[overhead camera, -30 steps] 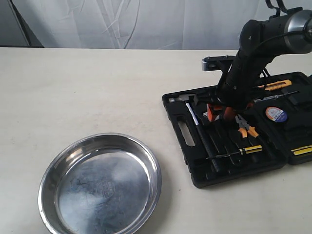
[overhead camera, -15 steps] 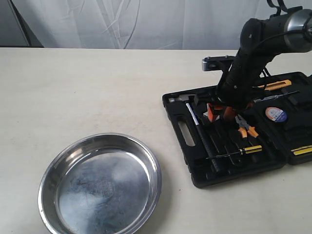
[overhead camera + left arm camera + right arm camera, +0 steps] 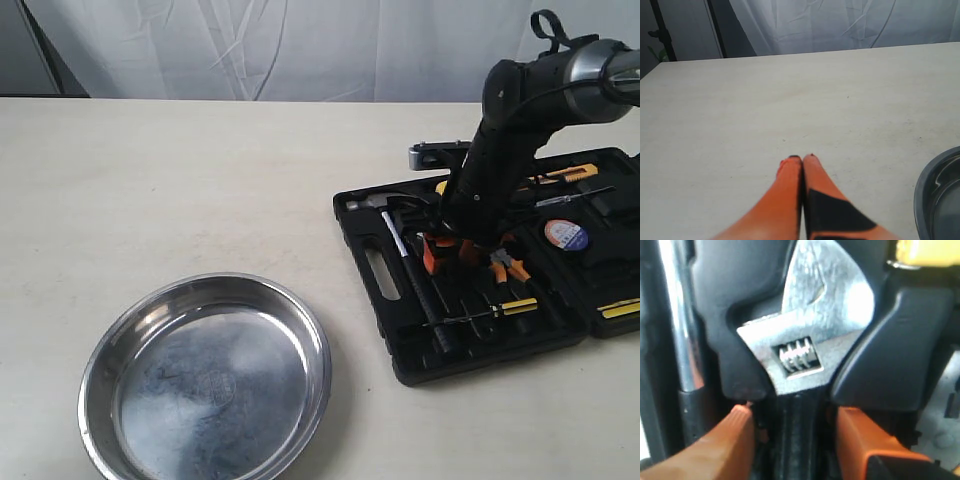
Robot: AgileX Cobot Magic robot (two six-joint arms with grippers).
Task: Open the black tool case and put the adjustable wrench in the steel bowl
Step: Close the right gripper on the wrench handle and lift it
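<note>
Since a moment ago, the right arm [image 3: 500, 140] has slid a little toward 9 o'clock and dipped lower in the exterior view. Its silver bracket [image 3: 436, 155] sits lower too. More of the hammer [image 3: 413, 280] head shows now. The steel bowl [image 3: 210, 390] and the black tool case [image 3: 358, 240] have not moved.

In the exterior view we see the steel bowl on the table [image 3: 200, 170] at 7 o'clock. The black tool case lies open at 3 o'clock, well apart from the bowl. The right gripper [image 3: 450, 250] reaches down into the case, just beside the hammer on its 3 o'clock side. The arm hides the wrench in this view.

Only the right wrist view shows us the adjustable wrench [image 3: 807, 357]. It lies in its slot in the case, and we can see its silver head and little thumb wheel. The right gripper [image 3: 796, 415] is spread, with one orange finger [image 3: 725, 450] on each side of the wrench's black handle. We cannot tell if the fingers touch the handle. A shiny rod [image 3: 677, 315] lies just beside the wrench.

Only the left wrist view shows us the left gripper [image 3: 800, 160]. Its orange fingers are pressed together over the bare table [image 3: 790, 90]. A bit of the steel bowl rim [image 3: 922, 195] shows near it.
</note>
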